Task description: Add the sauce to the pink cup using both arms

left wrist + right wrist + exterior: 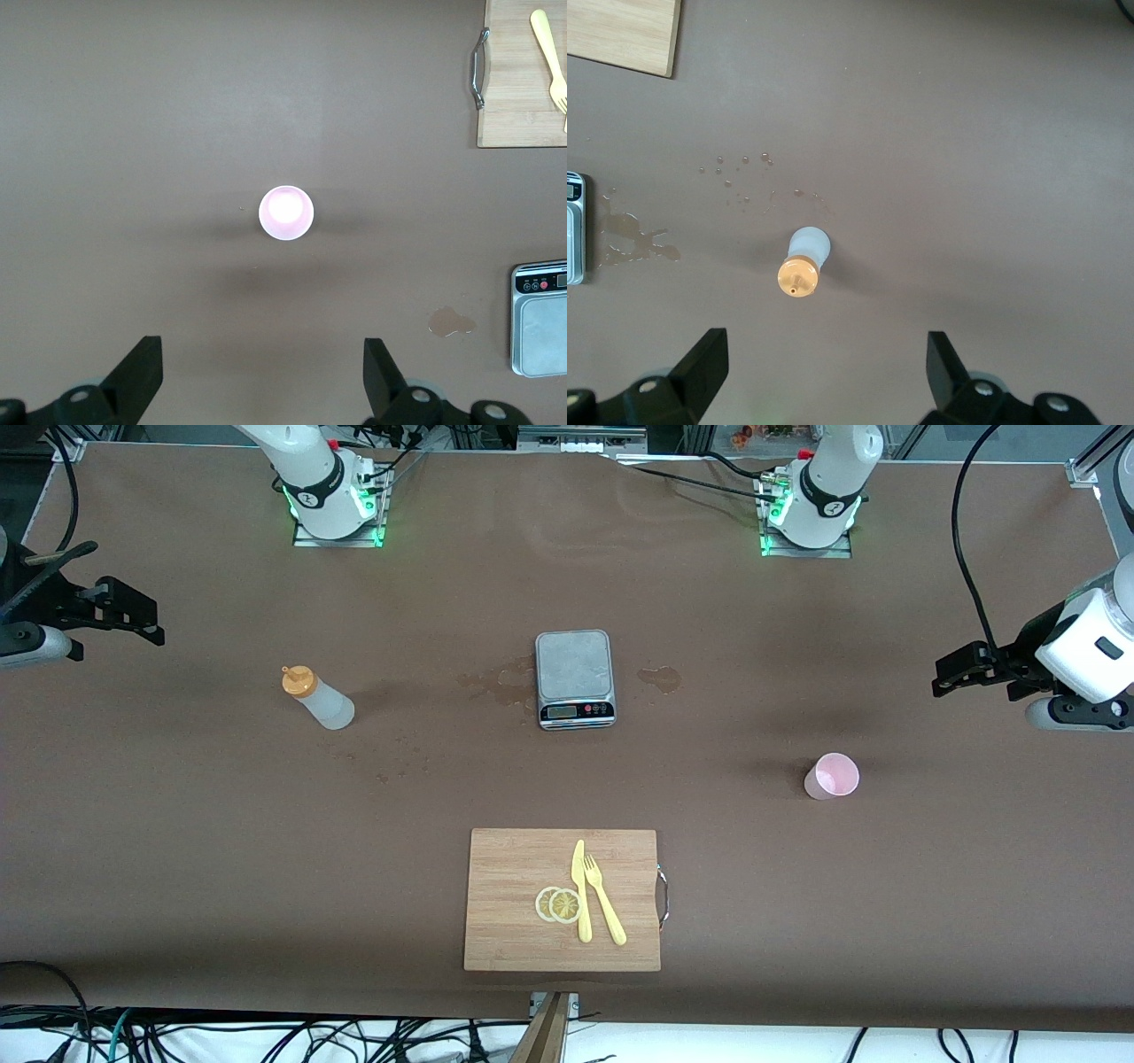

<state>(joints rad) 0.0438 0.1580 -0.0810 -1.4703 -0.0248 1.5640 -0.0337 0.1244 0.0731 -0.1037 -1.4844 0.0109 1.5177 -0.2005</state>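
Brown table, front view: sauce [321, 700] stands upright toward the right arm's end; pink cup [832, 776] toward the left arm's end, nearer the camera; scale [574, 678] between them; board [563, 899] nearest the camera.
Left wrist view: left gripper [264, 376] hangs above the table beside the cup [286, 212], jaws spread wide, empty.
Right wrist view: right gripper [828, 372] hangs above the table beside the bottle [803, 265], jaws wide apart, nothing held.
Handling: bottle likely light, soft-walled, slippery; take it mid-body, below the orange cap. Cup light, tippy; pinch across its wall.
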